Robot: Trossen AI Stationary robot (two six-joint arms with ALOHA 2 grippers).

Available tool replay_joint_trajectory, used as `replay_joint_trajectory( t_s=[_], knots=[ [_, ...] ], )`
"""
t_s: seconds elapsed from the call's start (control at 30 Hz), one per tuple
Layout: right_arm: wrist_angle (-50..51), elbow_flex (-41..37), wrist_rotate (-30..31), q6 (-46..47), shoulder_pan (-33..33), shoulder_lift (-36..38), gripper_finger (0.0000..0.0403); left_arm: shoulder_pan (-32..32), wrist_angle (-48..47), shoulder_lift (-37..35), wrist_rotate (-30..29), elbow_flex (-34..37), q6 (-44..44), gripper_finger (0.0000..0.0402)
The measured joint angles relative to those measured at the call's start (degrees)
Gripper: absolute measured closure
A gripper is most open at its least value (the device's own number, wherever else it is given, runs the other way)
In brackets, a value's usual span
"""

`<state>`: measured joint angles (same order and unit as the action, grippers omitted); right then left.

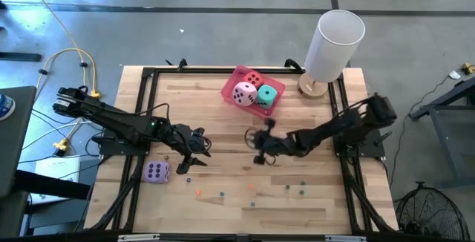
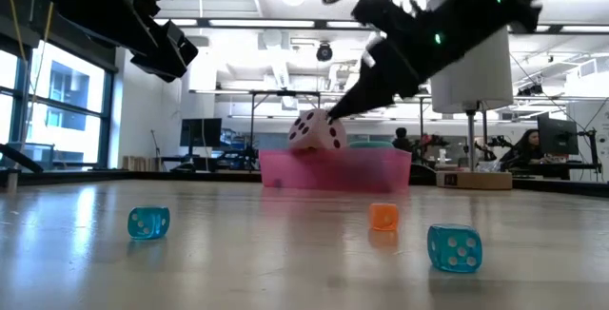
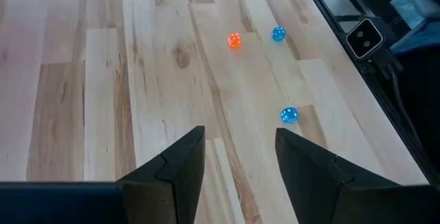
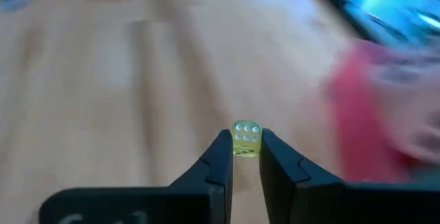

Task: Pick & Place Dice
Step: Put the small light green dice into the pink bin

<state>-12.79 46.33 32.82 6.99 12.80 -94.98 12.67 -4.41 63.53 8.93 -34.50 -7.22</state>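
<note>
Holding a tiny yellow die (image 4: 246, 139) pinched between its nearly closed fingers, the right tool (image 1: 261, 147) hangs over the middle of the table (image 1: 223, 123), short of the pink tray (image 1: 231, 86). The tray sits at the far centre of the table and contains three large soft dice: red (image 1: 254, 79), pink (image 1: 244, 93) and teal (image 1: 267, 96), packed against one another. A purple large die (image 1: 156, 172) rests on the table near the left front, just beside the left arm. The left tool (image 1: 194, 151) is poised above the table left of centre, its fingers (image 3: 179, 169) spread apart and gripping nothing. Tiny dice lie scattered across the front part of the table: an orange one (image 3: 234, 40) and two blue ones (image 3: 289, 115) appear ahead of the left tool; further small cubes lie toward the right front (image 1: 302, 191). A white cylindrical lamp (image 1: 332, 45) on a round wooden base stands at the far right corner. People sit at desks in the room behind (image 2: 533, 148).
</note>
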Motion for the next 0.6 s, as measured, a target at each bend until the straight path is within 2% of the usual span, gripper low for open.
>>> replay_joint_trajectory(
  t_s=[0.07,0.23,0.43,0.6],
  knots=[
    [5.69,0.0,4.08,5.65,-0.8,3.19,0.0367,0.0,0.03,0.0,0.0,0.0,0.0,0.0229],
    [14.05,0.0,4.7,11.23,-5.27,8.55,0.0367,0.0,0.14,0.0,-0.04,0.0,-0.02,0.0229],
    [18.29,-0.02,-2.34,14.6,-13.35,8.04,0.0367,0.0,0.17,0.0,-0.81,0.0,-0.1,0.0229],
    [21.45,-0.14,-3.12,20.04,-17.93,6.67,0.0367,0.0,0.16,0.0,-0.96,0.0,-0.11,0.0229]
  ],
)
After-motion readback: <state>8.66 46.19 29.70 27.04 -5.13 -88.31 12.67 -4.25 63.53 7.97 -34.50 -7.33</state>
